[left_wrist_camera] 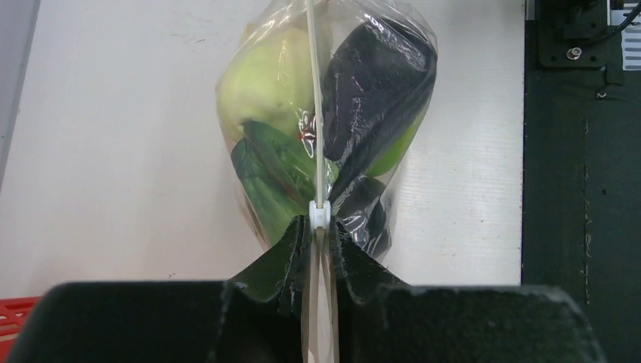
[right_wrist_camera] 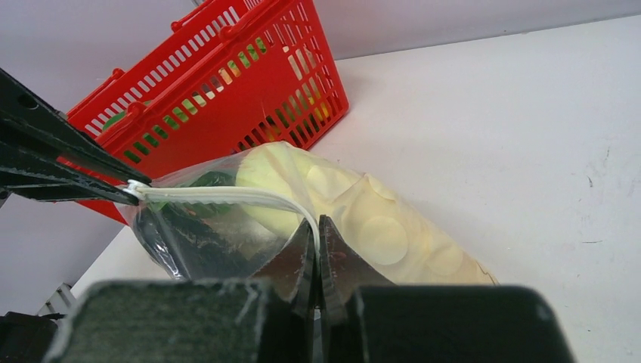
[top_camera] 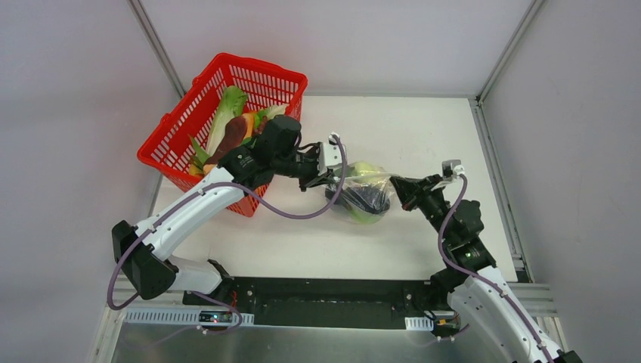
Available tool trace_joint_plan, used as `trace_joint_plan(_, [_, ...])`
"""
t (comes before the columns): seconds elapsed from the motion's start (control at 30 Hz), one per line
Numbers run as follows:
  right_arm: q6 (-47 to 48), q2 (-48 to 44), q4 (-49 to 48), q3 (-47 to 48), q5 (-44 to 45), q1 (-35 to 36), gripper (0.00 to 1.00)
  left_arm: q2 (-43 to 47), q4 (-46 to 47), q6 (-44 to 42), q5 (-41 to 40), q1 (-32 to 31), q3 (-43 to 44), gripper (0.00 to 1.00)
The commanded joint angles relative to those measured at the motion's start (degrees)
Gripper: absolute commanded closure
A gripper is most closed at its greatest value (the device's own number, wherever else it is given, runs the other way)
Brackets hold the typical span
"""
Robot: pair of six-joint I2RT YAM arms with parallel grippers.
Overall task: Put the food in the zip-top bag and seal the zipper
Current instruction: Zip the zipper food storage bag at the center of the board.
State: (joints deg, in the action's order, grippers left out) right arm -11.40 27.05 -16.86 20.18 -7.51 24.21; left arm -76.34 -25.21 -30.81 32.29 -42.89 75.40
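Top view: left arm runs from its base at 7 o'clock up and across toward 2 o'clock. The forearm passes over the near corner of the red basket [top_camera: 261, 66], and the wrist is bent toward the middle of the surface [top_camera: 431, 128]. Left gripper [top_camera: 331, 181] sits at the 9 o'clock end of the zip-top bag [top_camera: 368, 198].

Right arm rises from its base at 5 o'clock, folds at the elbow and points toward 10 o'clock. Right gripper [top_camera: 396, 187] is at the bag's 3 o'clock end. The bag is strung between the two grippers near the centre of the surface. Can't tell if its underside rests on the surface.

Left wrist view: left gripper [left_wrist_camera: 319, 227] is pressed together on the zipper [left_wrist_camera: 313, 91], a white strip running straight away from the jaws toward 12 o'clock.

Right wrist view: right gripper [right_wrist_camera: 317, 236] is pressed together, pinching the other end of the zipper [right_wrist_camera: 219, 195], which curves down into the jaws.

Bag contents, left wrist view:
- dark eggplant [left_wrist_camera: 378, 83] at 1 o'clock
- pale radish [left_wrist_camera: 264, 76] at 11 o'clock
- green leafy piece [left_wrist_camera: 272, 166] below the radish

Basket at 10 o'clock on the surface holds:
- a green leafy stalk [top_camera: 230, 106]
- a dark reddish-brown piece [top_camera: 234, 134]
- an orange bit [top_camera: 249, 121]

Basket is well apart from the bag, to its 10 o'clock.
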Motion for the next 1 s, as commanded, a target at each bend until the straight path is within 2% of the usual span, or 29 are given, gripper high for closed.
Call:
trace_joint_plan(0.0, [-0.1,-0.1,-2.8,0.8,7.1,-1.6,1.00,3.3,-3.6,1.1,-2.2,1.3,-0.6,1.00])
trace_joint_plan(0.13, [-0.7,-0.4,-2.1,0.6,10.9,-1.9,1.00,4.9,-4.0,2.3,-3.6,1.9,-1.8,1.00])
trace_joint_plan(0.37, [-1.5,0.3,-1.7,0.8,10.5,-2.2,1.00,7.9,-1.7,4.3,-4.6,2.9,-6.4,1.00])
trace_joint_plan(0.47, [-1.5,0.4,-1.7,1.0,10.4,-2.2,1.00,8.5,-1.4,5.2,-4.9,3.1,-7.5,0.96])
trace_joint_plan(0.57, [-1.1,0.5,-1.7,1.4,9.6,-2.4,1.00,8.9,-0.2,7.1,-5.8,3.2,-8.6,0.82])
trace_joint_plan(0.6, [-1.0,0.7,-1.7,1.7,9.2,-2.4,1.00,9.1,0.4,8.0,-6.5,3.2,-8.9,0.72])
trace_joint_plan(0.63, [-0.7,0.9,-1.8,2.1,8.5,-2.4,1.00,9.5,1.5,9.0,-7.3,3.2,-9.2,0.66])
trace_joint_plan(0.7, [-0.2,1.7,-2.1,2.8,8.1,-2.3,1.00,10.3,3.7,11.1,-8.6,3.4,-9.8,0.73])
trace_joint_plan(0.73, [0.0,2.2,-2.2,3.2,6.2,-2.5,1.00,10.8,5.2,12.4,-9.8,3.6,-10.2,0.67])
trace_joint_plan(0.77, [0.3,2.7,-2.3,3.6,5.5,-2.5,1.00,11.2,7.1,13.6,-11.0,3.8,-10.6,0.55])
trace_joint_plan(0.8, [0.5,3.3,-2.5,4.0,5.1,-2.5,1.00,11.7,8.5,14.8,-11.8,4.0,-11.0,0.48])
trace_joint_plan(0.9, [0.9,5.1,-3.4,5.0,4.5,-2.4,1.00,13.8,12.9,17.9,-12.2,4.3,-12.7,0.43])
trace_joint_plan(0.97, [0.9,6.2,-4.6,5.4,4.4,-2.5,1.00,15.2,15.4,19.8,-12.6,4.3,-14.0,0.34])
